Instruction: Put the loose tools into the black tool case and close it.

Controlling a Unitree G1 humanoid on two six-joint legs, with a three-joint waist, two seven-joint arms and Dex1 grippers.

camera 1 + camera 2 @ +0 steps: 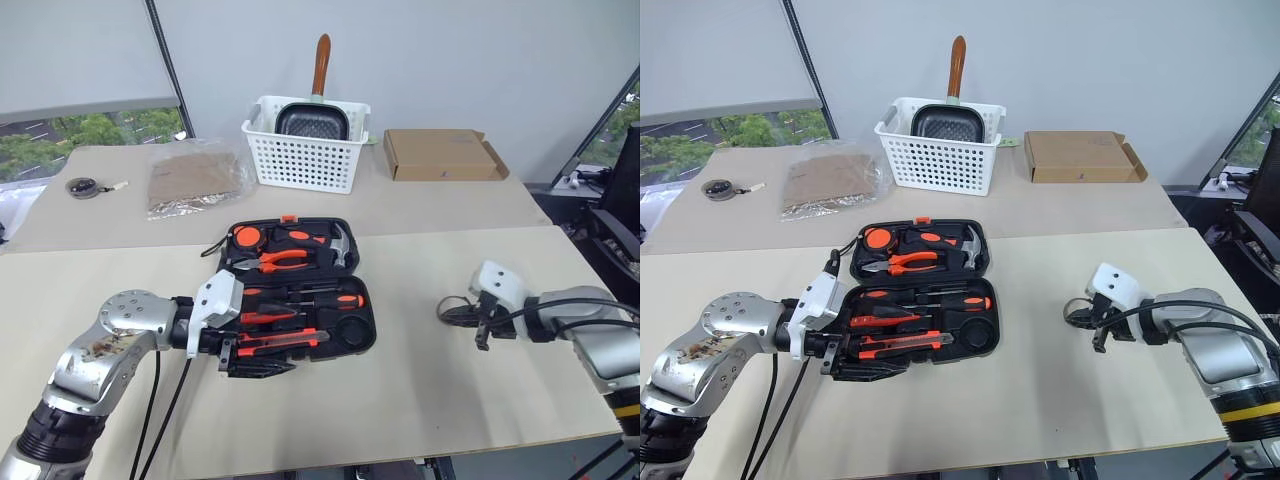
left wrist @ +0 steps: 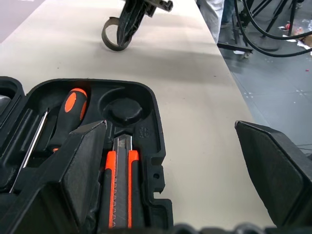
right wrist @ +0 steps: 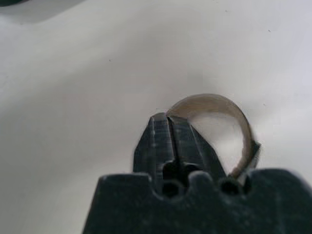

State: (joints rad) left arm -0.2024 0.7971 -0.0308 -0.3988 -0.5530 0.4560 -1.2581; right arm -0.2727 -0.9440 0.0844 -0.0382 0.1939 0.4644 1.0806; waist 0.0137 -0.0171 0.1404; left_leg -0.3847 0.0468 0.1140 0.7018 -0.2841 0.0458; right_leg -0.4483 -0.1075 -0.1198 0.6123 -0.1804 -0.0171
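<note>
Your black tool case (image 1: pixel 300 290) lies open mid-tabletop (image 1: pixel 420 400), lid toward the white basket (image 1: pixel 305 150). Your left tool (image 1: pixel 255 362) stands spread wide at the case's near edge, holding nothing, over the utility knife (image 2: pixel 121 180) in its recess. Your right tool (image 1: pixel 462 316) is pinched shut on the tape roll (image 3: pixel 219 114), well right of the case, with bare tabletop between and the right edge close behind.

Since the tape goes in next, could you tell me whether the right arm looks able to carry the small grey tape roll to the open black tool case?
Probably yes: the right tool is shut on the small grey tape roll, with bare tabletop between it and the open black tool case.
</note>
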